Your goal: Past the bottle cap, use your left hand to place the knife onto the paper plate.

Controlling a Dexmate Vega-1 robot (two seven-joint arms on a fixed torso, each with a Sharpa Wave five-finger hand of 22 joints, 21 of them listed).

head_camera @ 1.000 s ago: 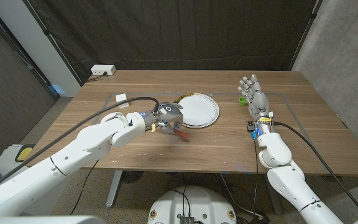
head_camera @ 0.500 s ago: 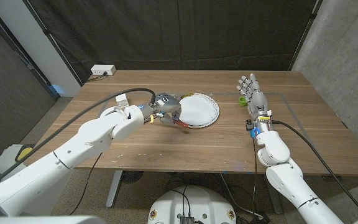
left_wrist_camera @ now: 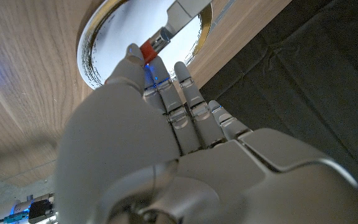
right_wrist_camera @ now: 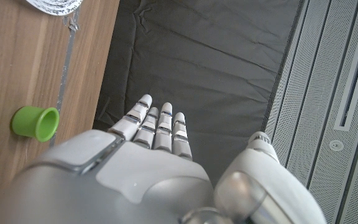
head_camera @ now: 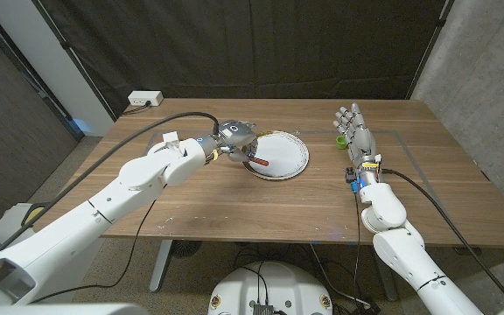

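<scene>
The white paper plate (head_camera: 280, 156) sits at the table's middle, and its rim (left_wrist_camera: 92, 59) also shows in the left wrist view. My left hand (head_camera: 234, 138) hovers at the plate's left rim and grips the knife (head_camera: 258, 161) by its red handle. In the left wrist view the knife (left_wrist_camera: 166, 28) sticks out past my fingers (left_wrist_camera: 188, 93), its pale blade over the plate. The green bottle cap (head_camera: 341, 140) stands right of the plate, beside my right hand (head_camera: 358, 133). That hand stands with straight fingers and holds nothing. In the right wrist view the bottle cap (right_wrist_camera: 36, 122) lies near my right hand (right_wrist_camera: 135, 158).
A white power strip (head_camera: 145, 99) lies at the table's far left corner. A small white label (head_camera: 170, 137) is on the wood left of my left hand. Thin tape lines mark a rectangle around the working area.
My left hand has carried the knife away from the table's front and rightward to the plate's left rim; the knife is now over the plate. The right hand has not moved.
</scene>
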